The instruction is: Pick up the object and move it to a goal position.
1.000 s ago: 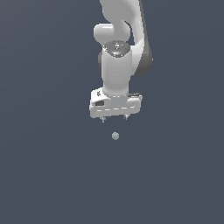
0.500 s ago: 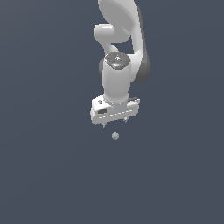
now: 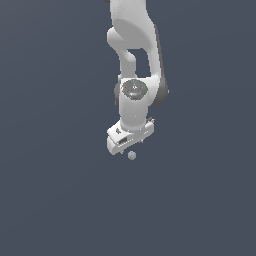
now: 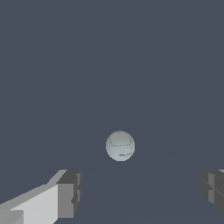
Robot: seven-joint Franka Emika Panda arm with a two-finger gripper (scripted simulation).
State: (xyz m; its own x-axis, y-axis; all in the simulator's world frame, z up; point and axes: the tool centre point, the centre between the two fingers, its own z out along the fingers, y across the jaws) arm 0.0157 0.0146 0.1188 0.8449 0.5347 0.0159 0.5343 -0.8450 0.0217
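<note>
The object is a tiny pale grey-green ball (image 3: 132, 155) lying on the dark grey floor. In the exterior view it sits just below my white gripper (image 3: 128, 146), which hangs tilted right above it. In the wrist view the ball (image 4: 120, 145) lies ahead of the gap between my two fingers (image 4: 68, 194), which stand wide apart with nothing between them. The gripper (image 4: 140, 192) is open and empty, not touching the ball.
Only the plain dark grey floor (image 3: 55, 200) surrounds the ball. The white arm (image 3: 134, 55) rises from the gripper to the top of the exterior view.
The arm has dropped lower and twisted, so the gripper now hangs tilted and close above the ball. The ball has not moved.
</note>
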